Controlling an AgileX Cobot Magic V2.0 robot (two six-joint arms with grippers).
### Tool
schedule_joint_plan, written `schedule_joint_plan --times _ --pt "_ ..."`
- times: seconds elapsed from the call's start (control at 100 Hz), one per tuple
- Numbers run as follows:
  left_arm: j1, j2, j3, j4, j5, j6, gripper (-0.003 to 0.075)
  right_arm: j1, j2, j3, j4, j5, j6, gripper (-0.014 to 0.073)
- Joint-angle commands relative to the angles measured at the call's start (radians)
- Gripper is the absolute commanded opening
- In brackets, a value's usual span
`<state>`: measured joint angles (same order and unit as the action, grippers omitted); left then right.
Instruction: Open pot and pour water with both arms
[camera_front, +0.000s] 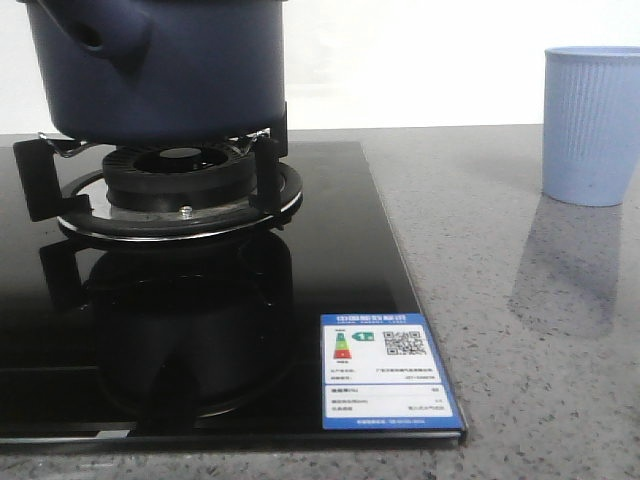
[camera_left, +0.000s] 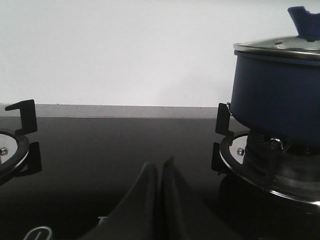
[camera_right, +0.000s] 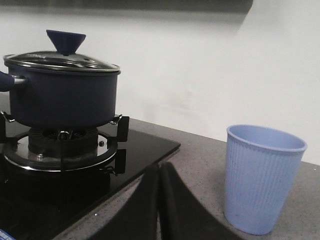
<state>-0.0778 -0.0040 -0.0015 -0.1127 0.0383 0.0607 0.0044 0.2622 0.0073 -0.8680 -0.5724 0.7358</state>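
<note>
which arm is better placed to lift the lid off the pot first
Probably the right. Its wrist view shows the whole lid and knob on the pot; the left's crops them at the edge. Both grippers are shut and low.

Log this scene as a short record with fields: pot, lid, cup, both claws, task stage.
pot: dark blue pot sitting on the burner stand of the black stove
lid: glass lid with blue knob, on the pot
cup: light blue ribbed cup, upright on the grey counter, right of the stove
left claw: fingers together, empty, low over the stove, apart from the pot
right claw: fingers together, empty, between stove and cup
task stage: pot not yet opened
</note>
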Motion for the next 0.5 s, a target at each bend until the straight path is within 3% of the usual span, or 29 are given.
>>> schedule_joint_plan --times 0.0,0.26,0.35,0.49 --pt "0.003 -0.024 0.014 -0.005 -0.074 -0.012 -0.0016 -0.004 0.007 -0.016 0.027 -0.044 0.003 -0.0061" --pt "0.003 -0.024 0.014 -0.005 -0.074 -0.012 -0.0016 -0.004 0.007 -0.016 0.035 -0.031 0.003 -0.0061" --pt "0.003 -0.024 0.014 -0.005 -0.074 -0.012 -0.0016 -0.004 0.007 -0.016 0.189 -0.001 -0.035 -0.0061" --pt "0.003 -0.024 0.014 -0.005 -0.074 -0.012 -0.0016 -0.002 0.007 -0.016 0.430 0.100 -0.280 -0.0061"
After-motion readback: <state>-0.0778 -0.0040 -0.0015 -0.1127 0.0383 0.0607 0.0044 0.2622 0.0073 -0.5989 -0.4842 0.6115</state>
